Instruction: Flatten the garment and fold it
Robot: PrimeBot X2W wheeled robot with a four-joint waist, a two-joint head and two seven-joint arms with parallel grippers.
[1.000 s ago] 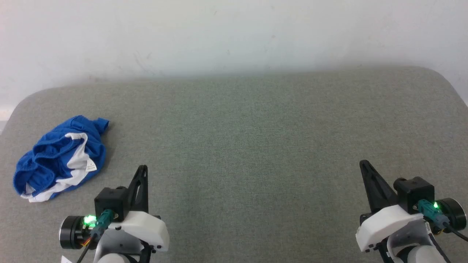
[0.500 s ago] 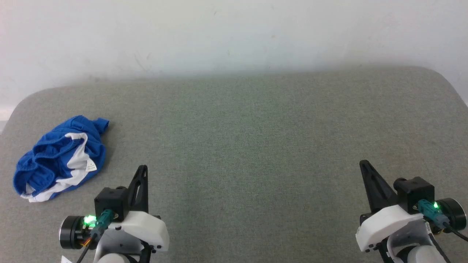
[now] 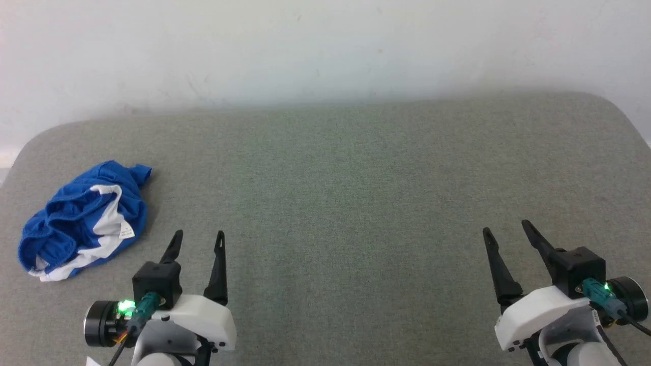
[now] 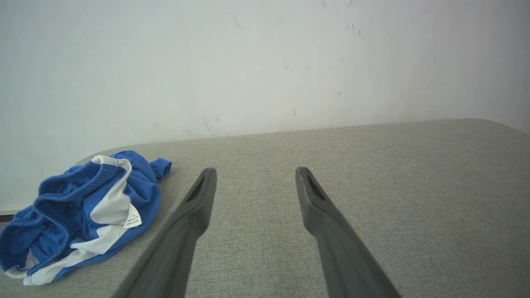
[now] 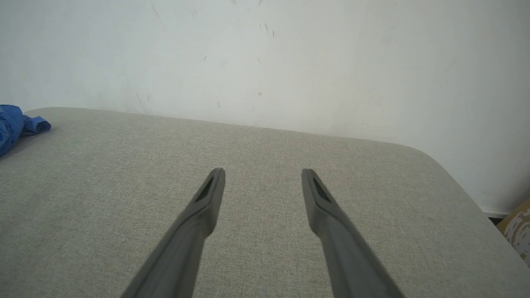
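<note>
The garment [image 3: 84, 218], bright blue shorts with a white stripe and a small white label, lies crumpled in a heap at the left side of the grey table [image 3: 346, 178]. It also shows at the lower left of the left wrist view, garment [image 4: 78, 211], and as a blue edge at the far left of the right wrist view, garment [image 5: 14, 126]. My left gripper [image 3: 198, 238] stands open just right of the heap, nothing between its fingers. Far to the right my right gripper [image 3: 506, 227] is open and empty too. Both hover well above bare table.
The grey fabric-covered table has rounded far corners and meets a white wall [image 3: 325, 46] at the back. A cardboard box corner [image 5: 517, 227] sits beyond the table's right edge. A broad bare stretch of table lies between the two grippers.
Both grippers have opened: their fingers were together one second and half a second ago and now stand apart. The garment and the arms have not moved.
</note>
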